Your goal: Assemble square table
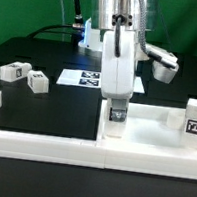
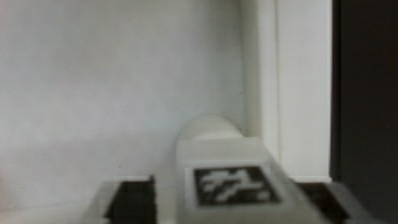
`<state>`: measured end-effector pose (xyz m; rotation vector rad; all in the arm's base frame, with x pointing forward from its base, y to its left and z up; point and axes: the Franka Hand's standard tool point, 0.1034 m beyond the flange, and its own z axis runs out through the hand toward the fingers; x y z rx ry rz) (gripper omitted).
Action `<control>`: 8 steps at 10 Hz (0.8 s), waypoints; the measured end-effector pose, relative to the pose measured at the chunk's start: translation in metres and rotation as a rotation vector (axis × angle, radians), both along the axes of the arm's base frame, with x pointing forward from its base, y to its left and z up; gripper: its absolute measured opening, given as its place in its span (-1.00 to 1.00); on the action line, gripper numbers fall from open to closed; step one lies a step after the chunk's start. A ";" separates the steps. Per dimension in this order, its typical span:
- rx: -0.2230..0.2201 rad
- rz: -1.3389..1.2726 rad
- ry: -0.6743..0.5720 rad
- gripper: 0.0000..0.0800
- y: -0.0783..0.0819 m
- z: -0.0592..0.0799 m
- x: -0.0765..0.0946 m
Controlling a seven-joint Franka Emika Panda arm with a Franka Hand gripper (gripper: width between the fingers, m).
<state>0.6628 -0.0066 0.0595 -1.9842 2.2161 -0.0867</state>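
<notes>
Nearest the wrist camera we see a tagged leg point(image 2: 226, 165), standing loose between the dark fingers point(image 2: 128, 205) of the pincer point(image 1: 117, 112), which is partly open and opening around it. The leg stands upright on the square panel point(image 1: 154, 134), close to one edge. The panel lies flat on the black desk point(image 1: 33, 43), against the low border wall point(image 1: 40, 145). A second leg point(image 1: 193, 123) stands by the panel on the exterior view's right. Well apart on the exterior view's left sit a third leg point(image 1: 11, 72) and a fourth leg point(image 1: 35, 79), with the marker board point(image 1: 89, 78) near them, partly hidden behind the arm.
</notes>
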 end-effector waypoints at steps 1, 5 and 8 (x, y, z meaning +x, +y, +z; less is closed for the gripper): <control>-0.013 0.070 -0.007 0.21 0.000 0.001 0.000; -0.084 0.585 -0.050 0.62 0.009 0.014 0.002; -0.120 0.769 -0.060 0.62 0.007 0.014 0.002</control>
